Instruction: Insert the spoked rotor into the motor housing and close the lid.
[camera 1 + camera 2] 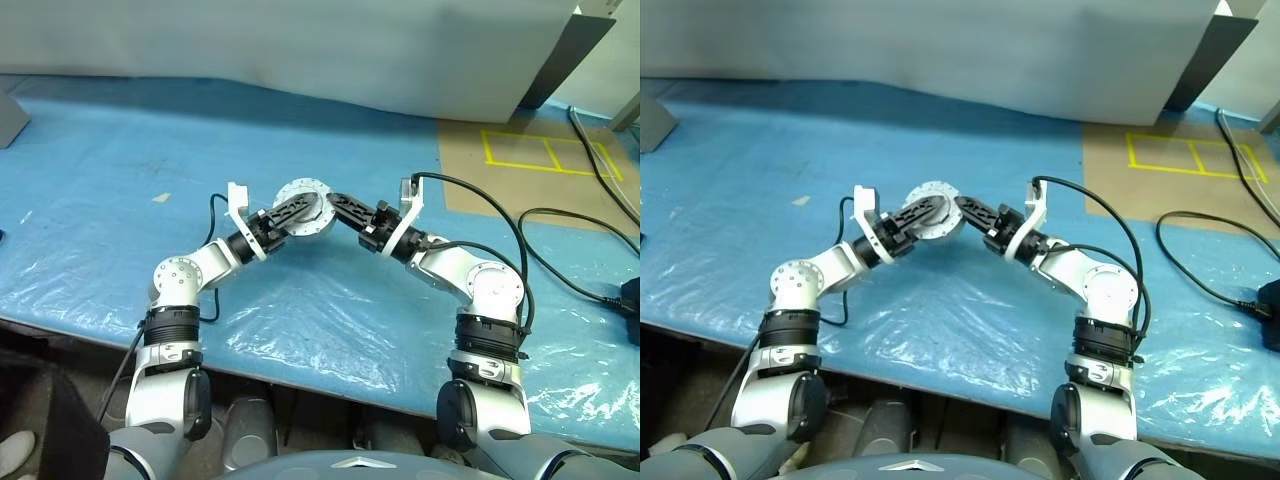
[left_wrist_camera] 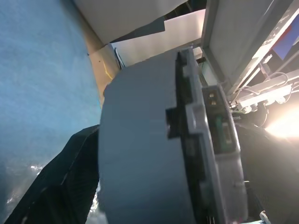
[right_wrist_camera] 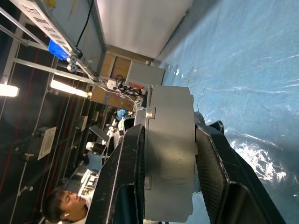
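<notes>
Both arms rose from the near edge of the surface (image 1: 90, 180), which was covered with blue plastic sheet, and met above its middle. The right gripper (image 1: 335, 207) was closed on the housing (image 1: 303, 210), a squat round silver piece held up in the air, clear of the surface. In the right wrist view its two black fingers (image 3: 212, 163) pressed on the two flat ends of the housing (image 3: 169, 154), one on each side, with the curved wall between them. The lid seemed to be already on the housing, seen as a thin flanged layer with notches at one end in both wrist views. The rotor could not be seen.

The left gripper (image 1: 300, 210) came from the other side, and its jaws stood wide open around the same housing. In the left wrist view one dark finger (image 2: 60, 177) was just beside the grey wall of the housing (image 2: 140, 154), but it was not possible to tell if it touched.

Farther right, black cables (image 1: 560, 255) lay on the sheet. Beyond them was a brown board (image 1: 540, 185) with yellow tape lines (image 1: 550, 153). At the far edge stood a white panel (image 1: 300, 45).
</notes>
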